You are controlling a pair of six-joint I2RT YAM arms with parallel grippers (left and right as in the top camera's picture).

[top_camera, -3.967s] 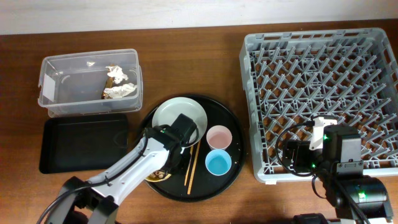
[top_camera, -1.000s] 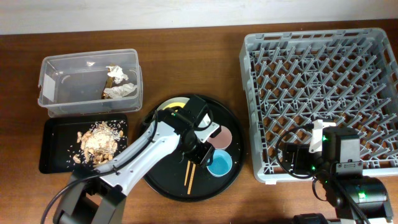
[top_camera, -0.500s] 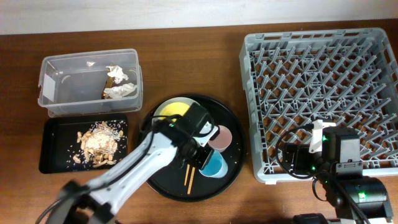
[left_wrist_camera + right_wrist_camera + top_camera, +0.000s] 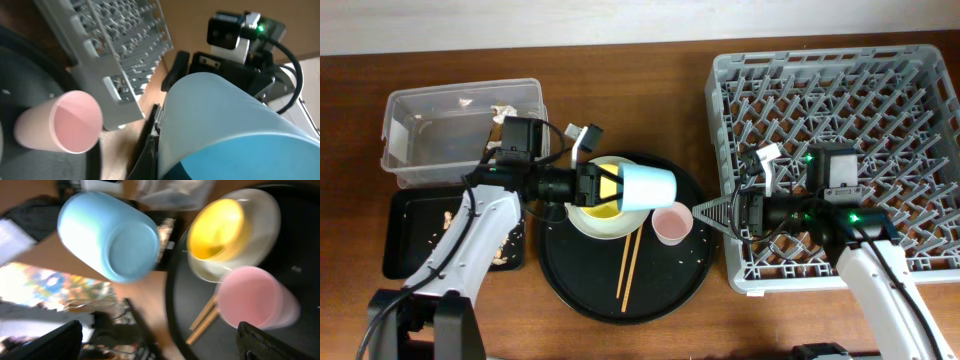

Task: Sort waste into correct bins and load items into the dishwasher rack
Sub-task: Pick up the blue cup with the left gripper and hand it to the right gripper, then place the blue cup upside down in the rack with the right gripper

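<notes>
from overhead, your left gripper (image 4: 618,186) is clamped on the small blue cup (image 4: 647,186). it holds the cup on its side in the air above the round black tray (image 4: 570,290), near the front middle of the table. the cup's base points toward the dishwasher rack (image 4: 840,90), which fills the right side. the right wrist view gives you that flat base almost head-on, while the left wrist view looks along the cup's side wall from the mouth end.

your right gripper (image 4: 708,214) sits at the rack's left edge, aimed at the cup. it is spread wide and holds nothing; its fingers (image 4: 50,340) show in the bottom corners of its own view.

below the blue cup, the yellow bowl (image 4: 603,188) rests in the pale plate (image 4: 590,223). the small pink cup (image 4: 670,223) sits just beside the plate, and the chopsticks (image 4: 627,265) lie on the round tray.

overhead shows you the clear tub (image 4: 420,140) at the back left corner. the shallow black tray (image 4: 405,235) lies in front of it, with noodle scraps (image 4: 447,216) inside.
</notes>
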